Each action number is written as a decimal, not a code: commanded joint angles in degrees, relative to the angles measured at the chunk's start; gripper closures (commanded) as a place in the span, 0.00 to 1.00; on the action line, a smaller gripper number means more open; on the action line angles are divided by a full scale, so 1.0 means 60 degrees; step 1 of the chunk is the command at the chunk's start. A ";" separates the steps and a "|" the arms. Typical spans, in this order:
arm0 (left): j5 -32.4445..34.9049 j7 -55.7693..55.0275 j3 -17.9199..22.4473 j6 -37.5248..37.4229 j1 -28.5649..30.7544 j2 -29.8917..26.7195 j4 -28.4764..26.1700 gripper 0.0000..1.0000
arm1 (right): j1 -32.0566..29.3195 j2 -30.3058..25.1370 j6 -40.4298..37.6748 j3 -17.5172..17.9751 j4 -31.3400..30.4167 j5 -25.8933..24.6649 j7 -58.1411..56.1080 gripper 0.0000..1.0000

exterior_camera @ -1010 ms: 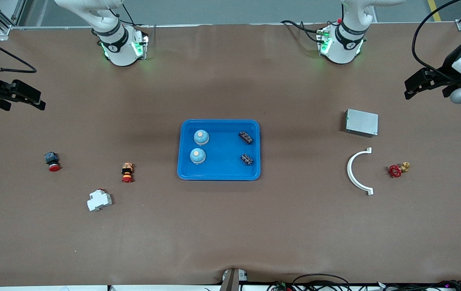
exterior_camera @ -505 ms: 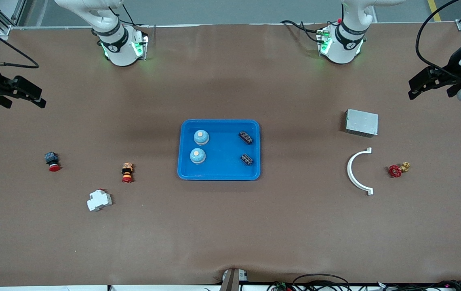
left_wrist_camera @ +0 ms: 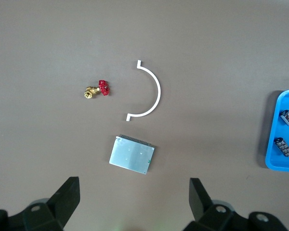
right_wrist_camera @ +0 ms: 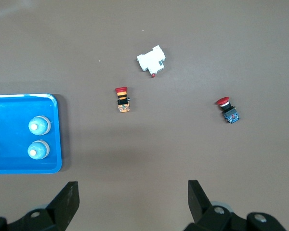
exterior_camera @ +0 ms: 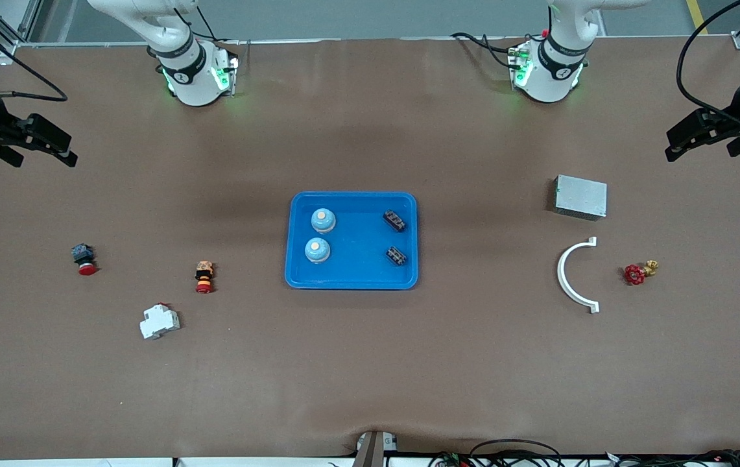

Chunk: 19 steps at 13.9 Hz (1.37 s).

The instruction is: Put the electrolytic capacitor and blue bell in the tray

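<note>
The left arm has pulled back slightly toward its table end since 1 s ago. Left gripper [exterior_camera: 674,152] and right gripper [exterior_camera: 65,155]: jaws wide, empty, high over bare table. 2 pale-blue domed bells [exterior_camera: 323,221] and 2 black cylindrical capacitors [exterior_camera: 395,221] sit in the bright-blue rectangular plastic tray [exterior_camera: 351,280], well clear of either gripper's jaws.

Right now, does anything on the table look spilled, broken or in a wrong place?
Nothing stands out. Two blue bells and two capacitors sit inside the tray. Both the left gripper and the right gripper hang open over the table's ends.
</note>
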 commanded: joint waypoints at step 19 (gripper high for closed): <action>-0.0229 0.0150 -0.0259 -0.0208 -0.0150 0.0063 0.0498 0.00 | -0.0326 -0.0202 -0.0050 0.0143 -0.0101 -0.0116 0.0115 0.00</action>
